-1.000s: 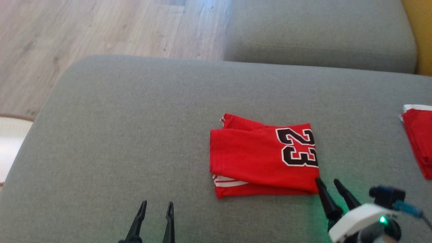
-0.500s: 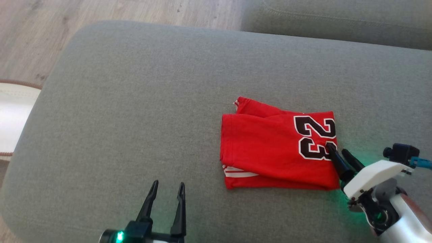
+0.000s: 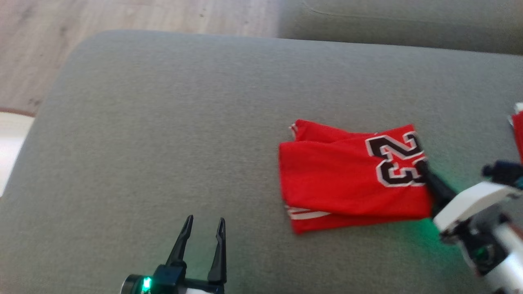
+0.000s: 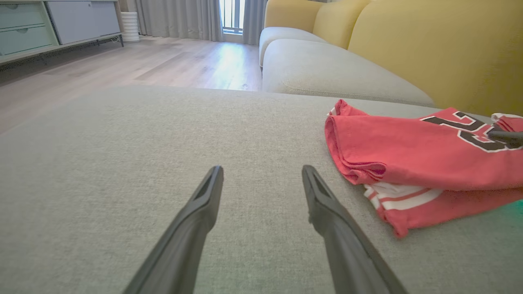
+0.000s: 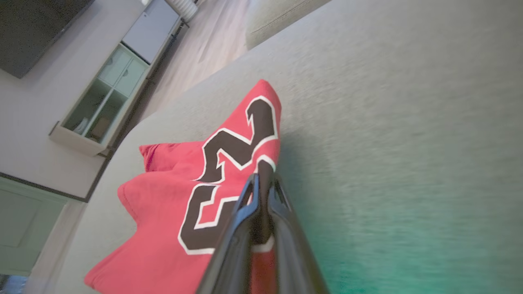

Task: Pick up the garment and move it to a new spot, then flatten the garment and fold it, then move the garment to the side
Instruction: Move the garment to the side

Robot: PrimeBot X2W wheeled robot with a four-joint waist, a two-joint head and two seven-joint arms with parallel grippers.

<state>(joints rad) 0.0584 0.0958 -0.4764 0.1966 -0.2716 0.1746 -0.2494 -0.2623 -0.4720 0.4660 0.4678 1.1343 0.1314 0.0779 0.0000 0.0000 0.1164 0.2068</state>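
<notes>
The garment [image 3: 347, 179] is a folded red jersey with a black "23" and white trim, lying on the grey cushion [image 3: 163, 122] right of centre. My right gripper [image 3: 423, 165] is shut on the garment's right edge beside the number; the right wrist view shows red cloth [image 5: 229, 179] pinched between the closed fingers [image 5: 245, 212]. My left gripper [image 3: 202, 228] stands open near the front edge, well left of the garment, nothing between its fingers. In the left wrist view the garment [image 4: 408, 159] lies to the right of the open fingers [image 4: 212, 192].
Another red cloth [image 3: 518, 126] peeks in at the right edge of the cushion. A second grey seat [image 3: 388, 24] lies behind, with wooden floor [image 3: 122, 20] at the back left. Yellow sofa backs [image 4: 429, 49] and a cabinet [image 4: 49, 24] appear in the left wrist view.
My right gripper has moved up along the garment's right edge and closed on it by the number. The head camera has shifted. The left gripper stays open.
</notes>
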